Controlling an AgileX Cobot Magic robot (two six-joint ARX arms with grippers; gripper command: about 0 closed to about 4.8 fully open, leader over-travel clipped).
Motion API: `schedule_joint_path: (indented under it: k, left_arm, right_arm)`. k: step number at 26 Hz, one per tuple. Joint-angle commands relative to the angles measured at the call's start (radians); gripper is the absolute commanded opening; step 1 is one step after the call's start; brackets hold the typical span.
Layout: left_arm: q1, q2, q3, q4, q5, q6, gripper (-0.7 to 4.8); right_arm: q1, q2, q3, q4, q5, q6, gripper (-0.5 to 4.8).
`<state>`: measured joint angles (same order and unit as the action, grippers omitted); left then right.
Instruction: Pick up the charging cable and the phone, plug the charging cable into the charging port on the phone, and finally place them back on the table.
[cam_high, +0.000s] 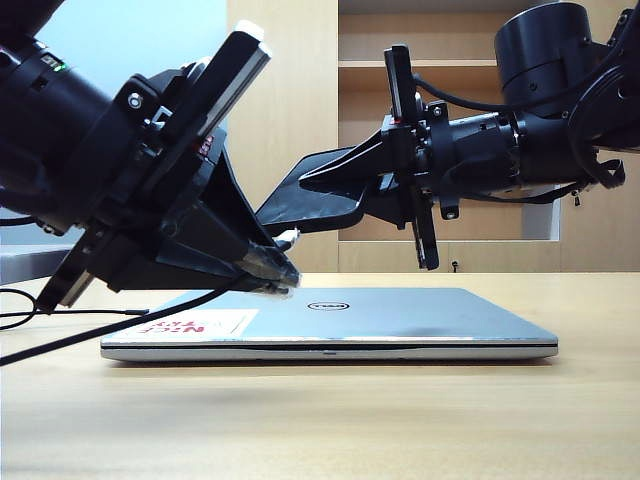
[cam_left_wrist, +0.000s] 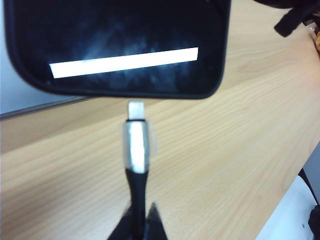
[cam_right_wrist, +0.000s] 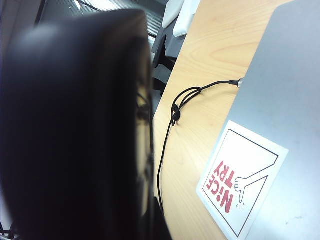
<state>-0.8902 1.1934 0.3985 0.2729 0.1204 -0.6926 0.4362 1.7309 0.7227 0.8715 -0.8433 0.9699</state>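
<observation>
Exterior view: I see the left tool clamped on the charging cable above the laptop; the right tool grips the phone above it.
Left wrist view: plug just short of the phone's edge.
Right wrist view: phone fills the frame's left side over the worktop

Left wrist view: the phone is cut off by the picture's edge — only one short edge shows, and the charging port in it is too small to make out. The left gripper shows only as blurred fingertips. Right wrist view: a dark, blurred mass — the phone's back — fills one side, hiding the right gripper.
</observation>
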Motion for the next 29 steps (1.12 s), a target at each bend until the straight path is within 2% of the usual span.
schedule_joint_path:
  k: [1,29]
  left_arm:
    - [0.0,-0.003,0.005,0.014,0.0,0.005,-0.06]
    - [0.0,-0.003,0.005,0.028,-0.001,0.004,-0.06]
  right_arm:
    - [0.001,-0.008,0.003,0.037,-0.023,-0.006,-0.06]
    - [0.003,-0.008,0.003,0.037,-0.024,-0.028,-0.06]
